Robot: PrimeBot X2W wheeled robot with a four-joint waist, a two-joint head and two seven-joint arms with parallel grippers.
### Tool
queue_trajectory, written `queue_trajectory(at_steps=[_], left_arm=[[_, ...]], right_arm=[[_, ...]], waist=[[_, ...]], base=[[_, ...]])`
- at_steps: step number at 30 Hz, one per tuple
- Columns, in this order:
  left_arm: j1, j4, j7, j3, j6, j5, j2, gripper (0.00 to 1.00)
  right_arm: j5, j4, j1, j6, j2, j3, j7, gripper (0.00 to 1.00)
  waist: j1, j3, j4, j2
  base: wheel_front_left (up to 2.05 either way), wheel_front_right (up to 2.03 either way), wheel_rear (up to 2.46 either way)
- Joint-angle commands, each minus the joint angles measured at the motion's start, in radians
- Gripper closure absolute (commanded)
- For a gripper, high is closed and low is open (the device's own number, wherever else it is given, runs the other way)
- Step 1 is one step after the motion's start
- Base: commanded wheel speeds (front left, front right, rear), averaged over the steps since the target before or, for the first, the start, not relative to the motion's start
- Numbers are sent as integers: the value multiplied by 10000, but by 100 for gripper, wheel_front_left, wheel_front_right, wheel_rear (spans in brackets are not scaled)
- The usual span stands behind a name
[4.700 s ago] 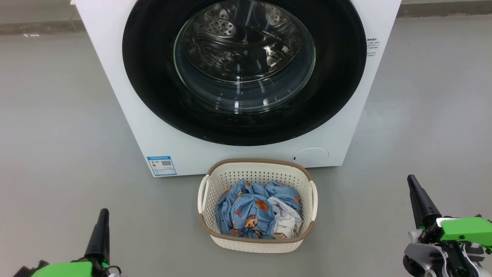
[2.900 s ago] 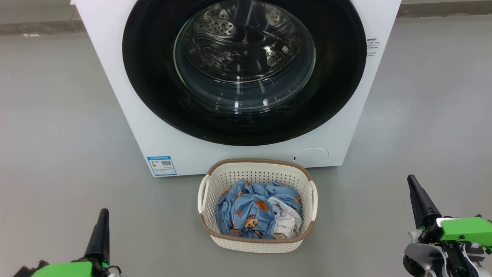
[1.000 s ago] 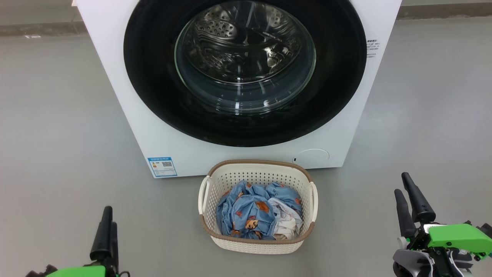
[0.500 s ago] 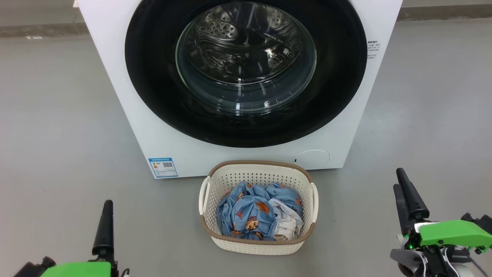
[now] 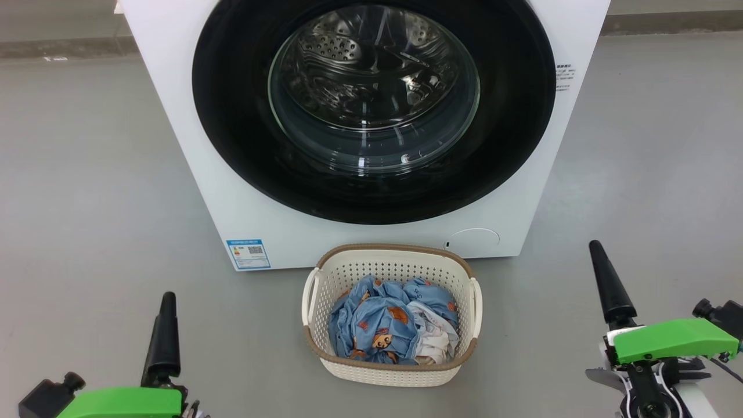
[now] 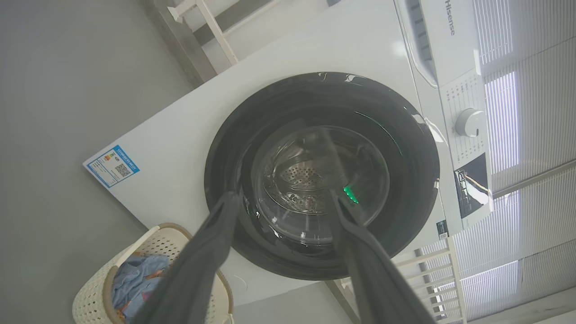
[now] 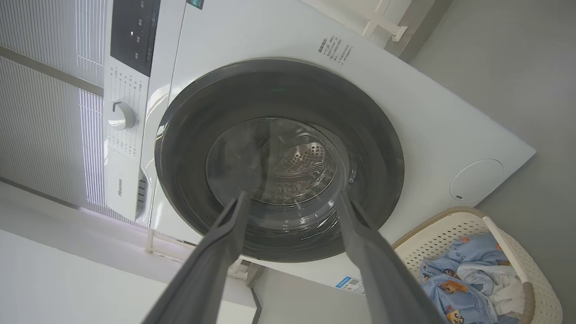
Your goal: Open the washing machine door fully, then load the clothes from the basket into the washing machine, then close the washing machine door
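Note:
The white washing machine (image 5: 191, 174) stands straight ahead, and its round black door (image 5: 232, 116) with the glass bowl window is closed flat against the front. Before it on the floor sits the cream basket (image 5: 392, 251), holding the blue bear-print and white clothes (image 5: 377, 325). My left gripper (image 5: 168, 299) is low on the left and my right gripper (image 5: 595, 248) low on the right, each well off to one side of the basket. In the wrist views the left gripper (image 6: 284, 194) and right gripper (image 7: 291, 195) are open and empty, fingers pointing at the door (image 7: 279, 90).
Bare grey floor (image 5: 87, 203) spreads on both sides of the machine. A blue label sticker (image 5: 248, 253) and a round flap (image 5: 473, 239) mark its lower front. The control knob (image 6: 468, 122) sits above the door. White rack legs (image 6: 211, 27) stand behind the machine.
Both grippers have moved forward, up the head view; the right one also drifted left and turned edge-on. The camera has shifted slightly. Door, basket and clothes stay put.

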Motion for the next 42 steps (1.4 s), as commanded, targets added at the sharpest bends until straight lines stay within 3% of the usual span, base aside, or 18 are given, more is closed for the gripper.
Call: queue_trajectory(at_steps=[1, 27, 42], left_arm=[[-447, -307, -128, 168, -45, 356, 182, 0], [-574, -104, -895, -9, 297, 5330, 303, 0], [-697, 125, -1308, -140, 383, 7506, 299, 0]], right_arm=[[-392, -241, -483, 34, -140, 161, -140, 0], [-5603, 497, -812, 41, -278, 816, -911, 0], [-7725, 973, -1038, 44, -189, 915, -1326, 0]], waist=[[-1, -14, 3, -1], [-1, -164, 16, -1], [-1, -238, 60, -1]], base=[[0, 0, 0], [0, 0, 0], [0, 0, 0]])
